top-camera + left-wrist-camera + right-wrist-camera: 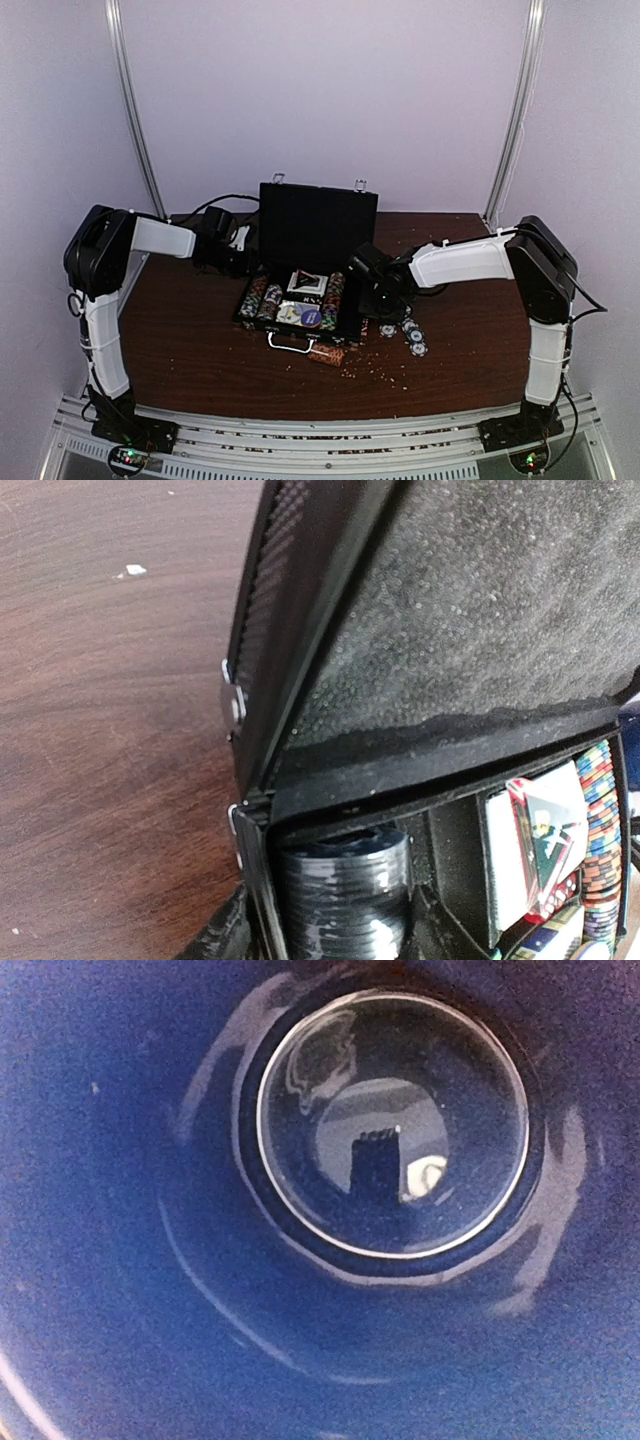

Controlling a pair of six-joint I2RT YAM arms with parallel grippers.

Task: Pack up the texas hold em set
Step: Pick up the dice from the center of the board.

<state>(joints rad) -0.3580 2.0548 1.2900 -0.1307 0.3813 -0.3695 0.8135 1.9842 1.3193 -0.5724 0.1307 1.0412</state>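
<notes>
Black hinged briefcase [318,225] stands open at mid-table, with its lid upright and its base flat on the brown wooden table [180,340]. Its silver handle [290,342] faces the arm bases. Two silver latches [277,178] sit on the lid's top edge.

Left gripper [230,250]: positioned just beside the lid's left end, near the hinge. Its wrist camera shows the hinge corner [240,815] directly ahead of the jaws. The grey foam lining [480,620] of the lid lies beyond and to their right, with bare table to their left. Inside the base, a stack of black poker chips [345,885] lies nearest the jaws. A card deck [535,835] and a row of multicoloured chips [600,820] lie farther to their right. The fingers are barely in frame, so whether the jaws are apart or closed cannot be told.

Right gripper [376,292]: positioned at the right edge of the case base. Its wrist camera is filled by a glossy blue blur with a round, lens-like reflection. The fingers are out of frame; the jaw state cannot be told, nor whether anything is held.

Loose striped poker chips [411,338] lie on the table just beside the right jaws, toward the arm bases and outside the case. Tiny reddish pieces [375,368], too small to identify, are scattered on the table in front of the case.
</notes>
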